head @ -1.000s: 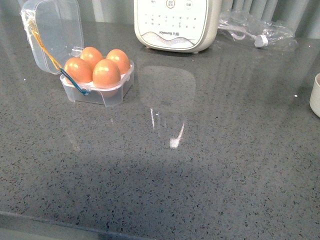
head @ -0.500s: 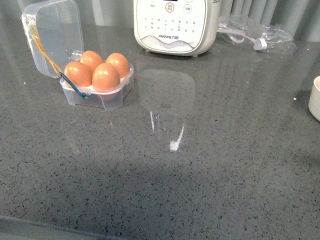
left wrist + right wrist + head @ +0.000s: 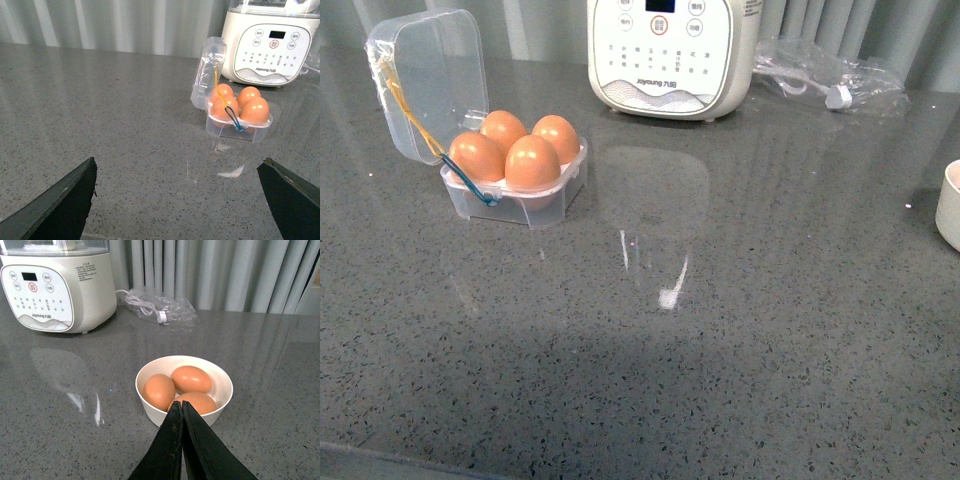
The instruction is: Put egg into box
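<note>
Left gripper (image 3: 178, 161) is gaping wide; right gripper (image 3: 181, 405) is pressing shut on nothing beside the bowl (image 3: 185, 358). Box (image 3: 515, 200) is sitting far left, lid raised, holding four eggs (image 3: 532, 160).

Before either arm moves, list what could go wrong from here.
1. All four slots of the clear egg case already hold eggs, so another egg from the white bowl would have no seat and could roll or crack.
2. The case's lid stands open; an arm coming in could catch it and drag the case.
3. The right gripper is shut and pointed at the bowl; pushing ahead may shove it.
</note>
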`<act>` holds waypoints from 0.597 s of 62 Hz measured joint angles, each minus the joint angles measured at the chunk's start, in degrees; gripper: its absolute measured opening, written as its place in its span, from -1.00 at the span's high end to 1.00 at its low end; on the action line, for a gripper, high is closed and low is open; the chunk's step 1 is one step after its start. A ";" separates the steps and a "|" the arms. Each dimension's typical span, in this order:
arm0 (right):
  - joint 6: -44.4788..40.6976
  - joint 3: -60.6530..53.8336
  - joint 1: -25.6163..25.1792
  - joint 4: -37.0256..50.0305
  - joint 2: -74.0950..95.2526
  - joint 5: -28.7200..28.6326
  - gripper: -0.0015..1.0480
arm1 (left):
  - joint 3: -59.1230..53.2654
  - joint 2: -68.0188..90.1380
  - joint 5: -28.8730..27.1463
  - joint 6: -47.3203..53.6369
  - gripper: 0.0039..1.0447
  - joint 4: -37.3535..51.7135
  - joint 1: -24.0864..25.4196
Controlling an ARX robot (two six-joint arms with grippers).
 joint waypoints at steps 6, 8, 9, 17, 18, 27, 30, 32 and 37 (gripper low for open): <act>0.00 -1.22 0.00 -0.37 -1.90 0.00 0.94 | 0.00 0.00 0.00 0.00 -0.87 0.00 0.00; 0.00 -2.01 0.00 0.46 -2.38 -0.02 0.94 | 0.00 0.00 0.00 0.00 -0.87 0.00 0.00; 0.00 -2.40 0.02 0.35 -2.78 0.00 0.94 | 0.00 0.00 0.00 0.00 -0.87 0.00 0.00; 0.00 -2.73 0.00 -3.04 -6.01 -0.02 0.94 | 0.00 0.00 0.02 0.00 -0.87 0.00 0.00; 0.00 -2.73 0.00 -3.34 -6.38 0.00 0.94 | 0.00 0.00 0.00 0.00 -0.87 0.00 0.00; 0.00 -2.73 0.02 -7.58 -11.23 -0.02 0.94 | 0.00 -0.04 0.00 0.00 -0.87 0.00 0.00; 0.00 -2.73 0.00 -8.70 -12.48 -0.02 0.94 | 0.00 -0.02 0.00 0.00 -0.87 0.00 0.00; -0.02 -2.73 0.00 -9.64 -13.25 -0.02 0.94 | 0.00 -0.04 0.00 0.00 -0.87 0.00 0.00; 0.00 -2.73 0.00 -11.87 -15.52 -0.02 0.94 | 0.00 -0.04 0.00 0.00 -0.87 0.00 0.00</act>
